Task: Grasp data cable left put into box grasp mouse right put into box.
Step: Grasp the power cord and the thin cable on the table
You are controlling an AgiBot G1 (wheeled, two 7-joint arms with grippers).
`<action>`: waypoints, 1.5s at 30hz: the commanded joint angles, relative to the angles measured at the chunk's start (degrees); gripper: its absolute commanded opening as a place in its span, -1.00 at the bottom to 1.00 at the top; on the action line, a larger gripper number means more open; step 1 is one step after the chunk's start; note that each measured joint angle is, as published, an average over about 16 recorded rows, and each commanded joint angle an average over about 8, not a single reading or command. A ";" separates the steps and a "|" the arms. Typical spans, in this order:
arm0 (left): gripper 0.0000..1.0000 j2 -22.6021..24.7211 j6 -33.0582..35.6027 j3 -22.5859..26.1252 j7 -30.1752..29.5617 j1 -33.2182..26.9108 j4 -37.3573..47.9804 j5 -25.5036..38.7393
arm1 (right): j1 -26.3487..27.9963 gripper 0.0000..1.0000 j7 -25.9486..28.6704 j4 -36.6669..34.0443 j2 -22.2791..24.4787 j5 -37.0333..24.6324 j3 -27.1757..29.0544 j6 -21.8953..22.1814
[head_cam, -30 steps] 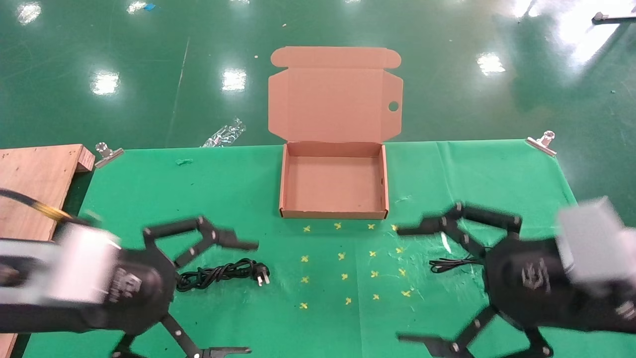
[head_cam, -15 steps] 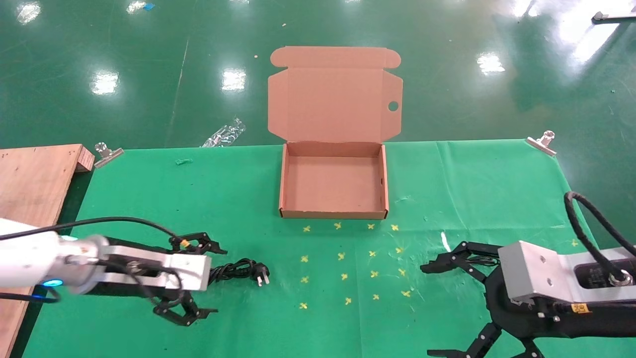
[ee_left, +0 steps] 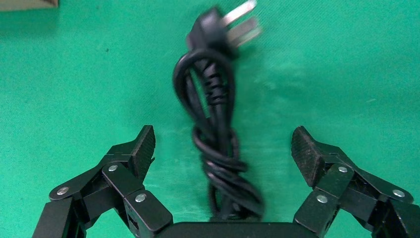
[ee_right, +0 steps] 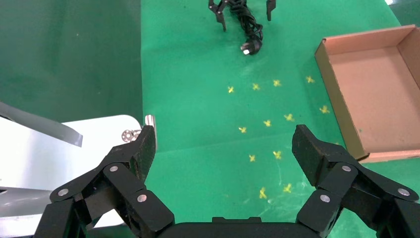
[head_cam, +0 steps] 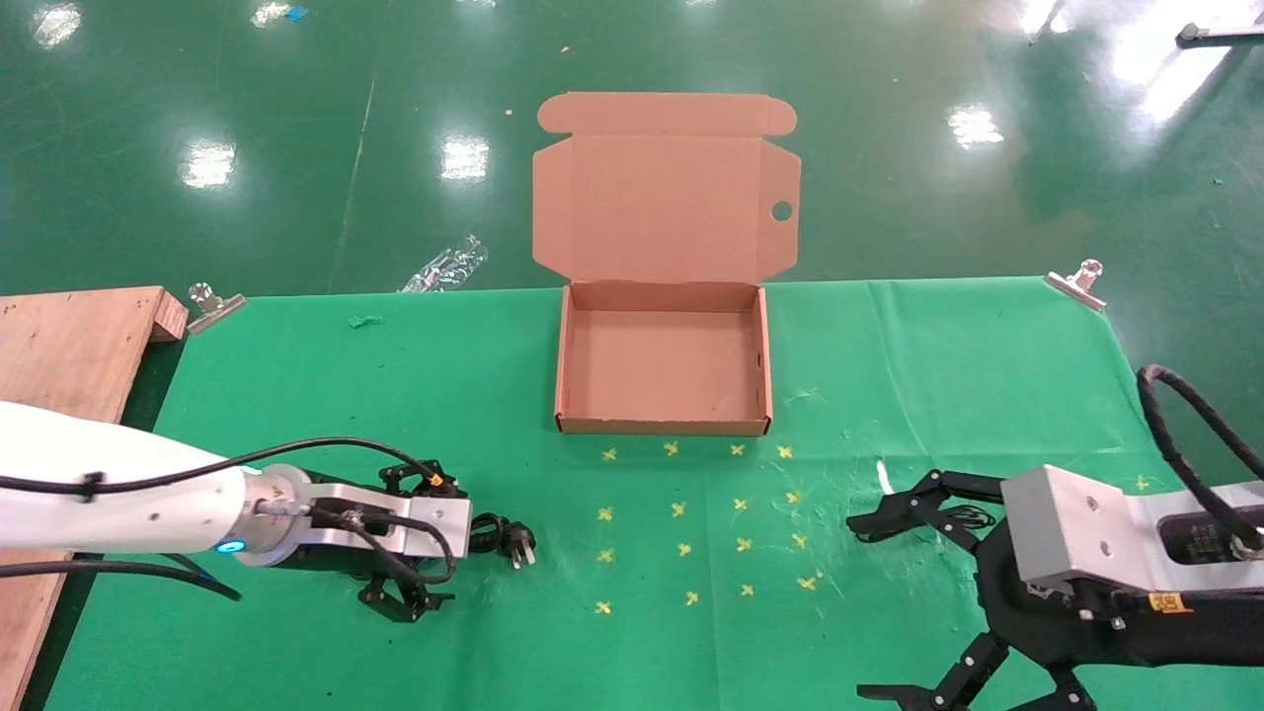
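A shallow brown corrugated cardboard box (head_cam: pixel 662 365) sits open at the far middle of the green cloth-covered table (head_cam: pixel 938 355), its hinged lid standing back with a round hole in the right side flap. Its inside is bare.

At the near left lies one bundled black data cable (ee_left: pixel 215 134), its plug with silver prongs (head_cam: pixel 520 546) pointing toward the table's near edge. The left gripper (ee_left: pixel 223 148) is low over the cable with its jaws spread wide, one finger on each side of the bundle and neither touching it. In the head view the arm's silver wrist block covers most of the cord, so only the plug end shows there.

The right gripper (ee_right: pixel 223 148) hovers at the near right, released, its fingers far apart and holding nothing. A thin black cord (head_cam: pixel 963 515) peeks out beside its far finger; the black mouse itself is hidden behind the arm.

Between the two arms, a scatter of small yellow cross marks (head_cam: pixel 681 523) dots the cloth in front of the box. Two metal clips (head_cam: pixel 1078 279) pin the cloth at the far corners, and one wooden board (head_cam: pixel 69 355) lies at the far left. A crumpled clear wrapper (head_cam: pixel 446 267) rests on the green floor beyond.
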 commanded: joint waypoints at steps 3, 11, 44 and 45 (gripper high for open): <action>1.00 1.13 -1.55 0.56 -0.87 -0.03 0.47 2.36 | 0.32 1.00 0.57 0.60 0.35 -1.00 -0.83 0.03; 1.00 0.44 -0.85 0.52 -1.47 -0.09 -0.86 2.41 | -0.54 1.00 0.59 0.70 0.92 -2.06 -2.59 0.56; 1.00 -0.46 1.13 1.46 -2.86 -0.05 -3.91 4.16 | 14.41 1.00 -24.65 -43.53 -21.80 -35.54 -13.58 11.23; 1.00 -0.46 1.13 1.46 -2.86 -0.05 -3.91 4.16 | 14.96 1.00 -25.73 -45.86 -22.97 -35.90 -13.74 11.91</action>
